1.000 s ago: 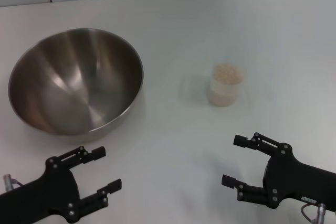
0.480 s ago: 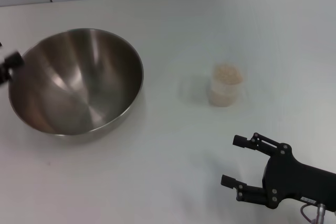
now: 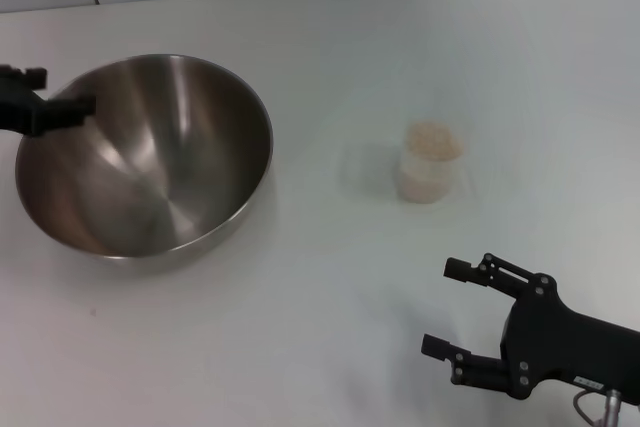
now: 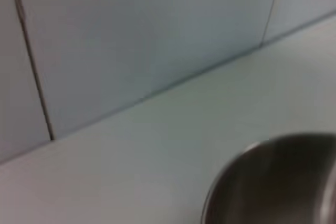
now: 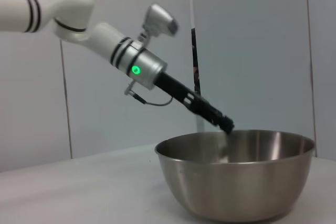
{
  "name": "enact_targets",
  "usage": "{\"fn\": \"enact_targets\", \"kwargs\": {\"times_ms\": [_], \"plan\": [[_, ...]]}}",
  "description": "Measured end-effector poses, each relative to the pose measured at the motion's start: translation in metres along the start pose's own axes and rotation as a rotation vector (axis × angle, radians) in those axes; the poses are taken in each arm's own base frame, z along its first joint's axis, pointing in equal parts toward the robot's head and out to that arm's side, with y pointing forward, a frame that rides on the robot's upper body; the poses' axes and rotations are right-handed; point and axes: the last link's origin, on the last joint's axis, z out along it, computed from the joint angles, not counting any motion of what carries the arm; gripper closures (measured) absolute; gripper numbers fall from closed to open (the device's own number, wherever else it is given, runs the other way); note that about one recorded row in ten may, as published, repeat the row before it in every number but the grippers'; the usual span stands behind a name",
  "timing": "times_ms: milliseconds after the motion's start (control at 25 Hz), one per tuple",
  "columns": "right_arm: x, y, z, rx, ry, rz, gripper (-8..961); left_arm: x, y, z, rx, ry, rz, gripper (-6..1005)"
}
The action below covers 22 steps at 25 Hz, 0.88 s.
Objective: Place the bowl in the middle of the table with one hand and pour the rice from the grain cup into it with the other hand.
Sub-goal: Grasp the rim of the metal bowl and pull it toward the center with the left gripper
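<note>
The bowl (image 3: 145, 155) sits on the left side of the white worktop (image 3: 330, 57), upright and with nothing in it. The left gripper (image 3: 62, 95) reaches in from the left edge of the head view and is at the bowl's far-left rim, one finger just outside the rim and the other over the inside edge; its jaws stand astride the thin rim, and whether they press on it cannot be told. In the right wrist view the left arm (image 5: 105, 38) slopes down to the bowl (image 5: 236, 174), with the gripper's tip at the rim. The left wrist view shows only a part of the bowl's rim (image 4: 273, 177) against the worktop and the tiled wall (image 4: 131, 40). The cup (image 3: 431, 163) stands upright right of centre, well apart from the bowl, filled with rice (image 3: 433, 139). The right gripper (image 3: 455, 309) hovers low near the front right, jaws wide and holding nothing, well short of the cup.
</note>
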Motion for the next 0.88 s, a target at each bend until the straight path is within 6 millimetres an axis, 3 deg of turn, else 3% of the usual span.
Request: {"fn": "enact_targets", "kwargs": {"times_ms": [40, 200, 840, 880], "plan": [[0.000, 0.000, 0.000, 0.001, 0.000, 0.001, 139, 0.001, -0.002, 0.029, 0.000, -0.168, 0.032, 284], [0.001, 0.001, 0.000, 0.003, 0.002, 0.005, 140, -0.003, -0.003, 0.046, 0.006, -0.266, 0.065, 297], [0.001, -0.001, 0.000, 0.004, 0.008, 0.019, 144, -0.007, -0.004, 0.047, 0.016, -0.285, 0.070, 351], [0.001, -0.001, 0.000, 0.003, 0.008, 0.020, 144, -0.006, -0.003, 0.049, 0.011, -0.287, 0.072, 407]]}}
